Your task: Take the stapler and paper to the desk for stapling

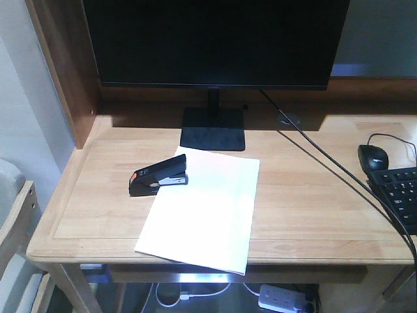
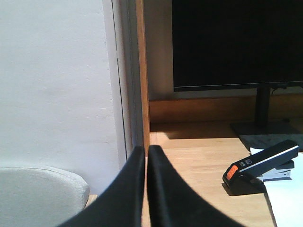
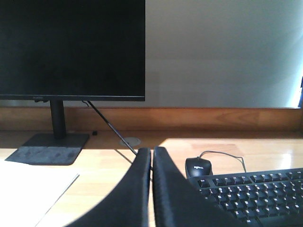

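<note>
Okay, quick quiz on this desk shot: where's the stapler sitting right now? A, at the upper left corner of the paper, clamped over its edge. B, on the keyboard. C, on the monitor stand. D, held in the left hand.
A: the stapler sits on the desk with its mouth over the upper left corner of the paper, and no hand is holding it.

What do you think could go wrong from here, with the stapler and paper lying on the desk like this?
1. The paper overhangs the front edge of the desk, so a nudge might slide it off.
2. The stapler grips only the paper's far left corner, and pressing there may skew the sheets.
3. The monitor cable crosses the desk just right of the paper, where the shut right pincer could snag it.
</note>
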